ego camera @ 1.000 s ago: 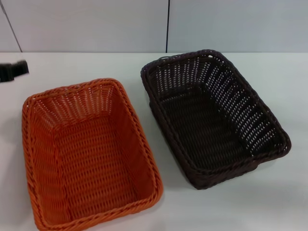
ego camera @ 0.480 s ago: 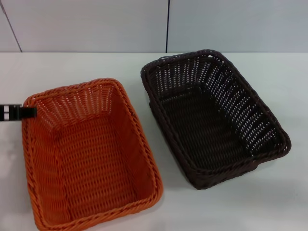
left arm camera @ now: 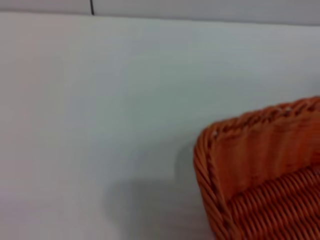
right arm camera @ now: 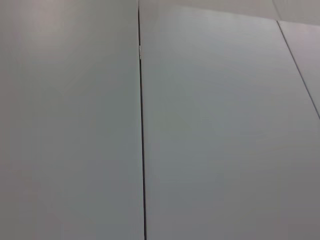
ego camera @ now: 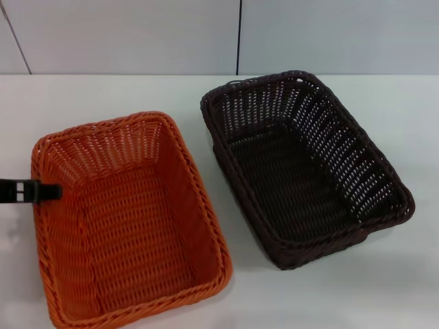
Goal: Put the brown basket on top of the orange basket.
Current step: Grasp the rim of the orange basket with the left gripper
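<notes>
The orange basket (ego camera: 130, 219) stands empty on the white table at the front left. The brown basket (ego camera: 302, 164) stands empty to its right, slightly farther back, a narrow gap between them. My left gripper (ego camera: 31, 190) shows as a black tip coming in from the left edge, over the orange basket's left rim. A corner of the orange basket also shows in the left wrist view (left arm camera: 260, 165). My right gripper is out of view; the right wrist view shows only grey panels.
The white table (ego camera: 103, 92) runs back to a grey panelled wall (ego camera: 137, 34) with a dark vertical seam. Bare table surface lies behind the orange basket and in front of the brown basket.
My left gripper has moved from farther back on the left toward the front and slightly right, reaching the orange basket's left rim. The baskets have not moved.
</notes>
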Controlling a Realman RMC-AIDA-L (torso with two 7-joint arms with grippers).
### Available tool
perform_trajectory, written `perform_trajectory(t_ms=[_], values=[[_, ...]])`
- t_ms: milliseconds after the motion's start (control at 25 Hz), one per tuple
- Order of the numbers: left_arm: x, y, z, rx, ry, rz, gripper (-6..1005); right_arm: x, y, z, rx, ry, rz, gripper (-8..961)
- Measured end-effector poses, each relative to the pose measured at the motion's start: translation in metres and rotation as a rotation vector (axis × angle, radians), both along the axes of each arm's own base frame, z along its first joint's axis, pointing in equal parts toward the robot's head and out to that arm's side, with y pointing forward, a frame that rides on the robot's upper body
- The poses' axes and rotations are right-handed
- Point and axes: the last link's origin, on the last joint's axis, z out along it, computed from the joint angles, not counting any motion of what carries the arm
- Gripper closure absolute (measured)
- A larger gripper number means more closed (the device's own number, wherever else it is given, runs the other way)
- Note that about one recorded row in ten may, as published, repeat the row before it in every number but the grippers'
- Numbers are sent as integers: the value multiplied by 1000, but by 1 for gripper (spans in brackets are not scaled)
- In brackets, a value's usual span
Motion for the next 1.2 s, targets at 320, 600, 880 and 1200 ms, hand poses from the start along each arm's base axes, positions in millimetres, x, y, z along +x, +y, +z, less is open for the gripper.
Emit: perform_trajectory(t_ms=[320, 600, 880, 1200], values=[[-5, -1, -9, -32, -32, 27, 221, -1, 0, 1, 1, -2, 3, 306], [-16, -1, -22, -75, -77, 71, 224, -2, 1, 0, 2, -1, 7, 306], [-23, 1, -29, -105, -74, 100, 350, -2, 1, 1, 5, -1, 9, 307], [-14, 4, -25, -114, -59, 46, 530, -3, 1, 0, 5, 1, 10, 307]])
